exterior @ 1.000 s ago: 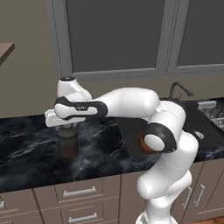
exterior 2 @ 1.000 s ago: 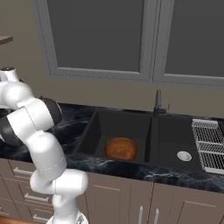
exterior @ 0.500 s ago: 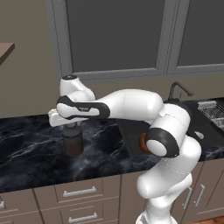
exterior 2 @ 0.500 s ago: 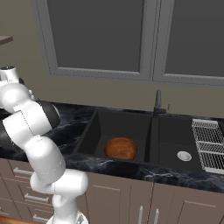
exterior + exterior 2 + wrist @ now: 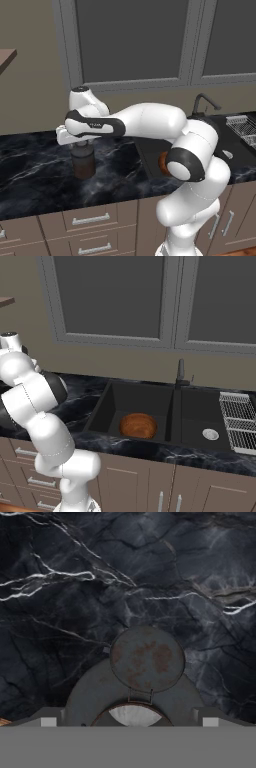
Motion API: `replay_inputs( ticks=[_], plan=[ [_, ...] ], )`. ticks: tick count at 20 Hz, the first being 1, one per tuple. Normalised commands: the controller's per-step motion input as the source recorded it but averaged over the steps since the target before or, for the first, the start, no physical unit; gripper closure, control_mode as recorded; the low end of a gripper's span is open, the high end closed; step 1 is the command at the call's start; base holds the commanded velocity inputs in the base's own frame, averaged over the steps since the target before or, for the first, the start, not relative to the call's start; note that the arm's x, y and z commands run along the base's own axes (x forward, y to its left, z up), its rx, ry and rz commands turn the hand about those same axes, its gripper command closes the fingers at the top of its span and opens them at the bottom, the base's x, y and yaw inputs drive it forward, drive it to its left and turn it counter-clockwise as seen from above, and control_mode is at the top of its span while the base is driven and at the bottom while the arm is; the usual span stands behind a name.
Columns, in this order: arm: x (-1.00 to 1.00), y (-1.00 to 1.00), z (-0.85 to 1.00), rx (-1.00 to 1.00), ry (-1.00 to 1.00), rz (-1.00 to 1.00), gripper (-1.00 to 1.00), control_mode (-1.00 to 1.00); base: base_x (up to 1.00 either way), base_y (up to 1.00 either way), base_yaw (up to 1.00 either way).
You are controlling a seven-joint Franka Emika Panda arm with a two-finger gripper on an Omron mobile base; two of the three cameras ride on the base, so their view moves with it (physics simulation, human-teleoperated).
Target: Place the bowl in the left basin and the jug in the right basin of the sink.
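Directly over the jug (image 5: 83,161), gripper (image 5: 82,145) spread and holding it; bowl (image 5: 138,425) away at three o'clock in left basin (image 5: 112,401), marble surface (image 5: 35,175) all around.

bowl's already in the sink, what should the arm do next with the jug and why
Probably carry the jug over to the right basin and set it down there. The tool is gripping the jug by its top, and the bowl already lies in the left basin.
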Motion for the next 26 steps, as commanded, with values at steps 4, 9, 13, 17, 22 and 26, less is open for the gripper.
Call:
replay_inputs(
  ticks=[4,9,13,17,22,26],
  plan=[
    [0.0,0.0,0.0,0.0,0.0,0.0,1.0,1.0,0.0,0.0,0.0],
    [0.0,0.0,0.0,0.0,0.0,0.0,1.0,1.0,0.0,-0.13,0.0],
    [0.0,0.0,0.0,0.0,0.0,0.0,1.0,1.0,-0.03,-0.52,0.0],
    [0.0,0.0,0.0,0.0,0.0,0.0,1.0,1.0,-0.02,-0.53,0.03],
    [0.0,0.0,0.0,0.0,0.0,0.0,1.0,1.0,0.0,-0.52,0.02],
    [0.0,0.0,0.0,0.0,0.0,0.0,1.0,1.0,0.0,-0.52,0.0]
  ],
)
